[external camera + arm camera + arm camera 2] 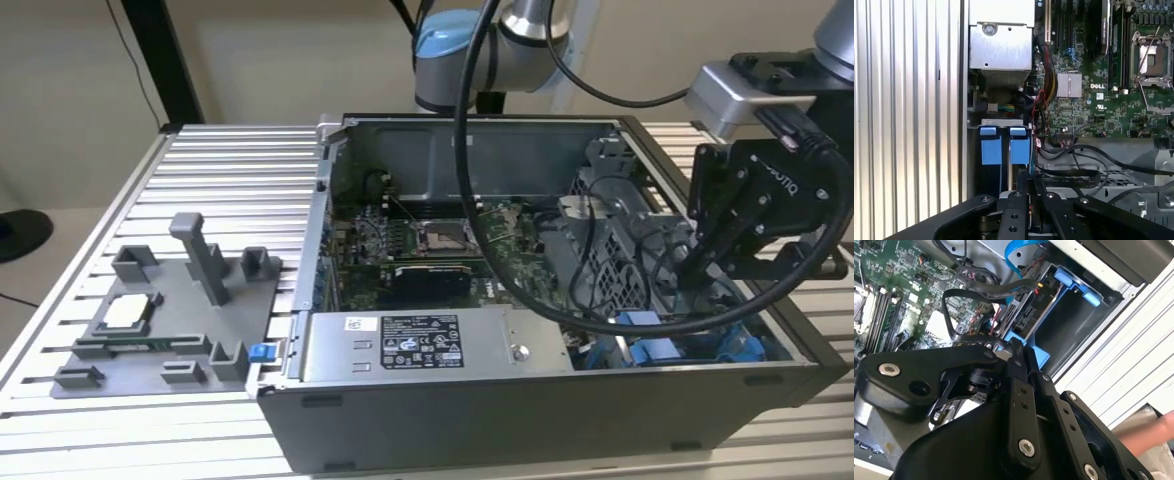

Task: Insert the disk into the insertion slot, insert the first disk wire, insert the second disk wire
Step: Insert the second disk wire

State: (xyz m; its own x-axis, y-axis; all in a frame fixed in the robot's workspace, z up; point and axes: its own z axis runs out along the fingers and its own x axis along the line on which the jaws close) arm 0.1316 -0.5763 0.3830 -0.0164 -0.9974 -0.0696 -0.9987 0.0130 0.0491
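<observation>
Closest to my wrist cameras is the gripper [1030,176]. Its two black fingers are set narrow, almost pad to pad, and I cannot tell whether anything thin is pinched between them. Beside the gripper's body, in the second wrist view, a person's hand [1163,429] shows at the edge of the slatted table [1114,365].

Just beyond the fingertips is the disk [1020,150]. I know it by its blue carrier, which stands in the drive bay at a corner of the case; the silver body is hidden from me. A second blue carrier front [990,149] stands just beside it. Black cables [1074,150] loop next to the bay, and in the second wrist view a thin blue cable [1015,260] curves near it.

Farther along the same wall sits a grey metal box [1001,50]. Past that lies the green motherboard [1089,95] with its open processor socket [1153,50].

In the exterior view the gripper hangs over the corner of the open case [534,420] on the exterior view's right. A grey fixture [174,310] rests on the table at the exterior view's left, apart from the case.
</observation>
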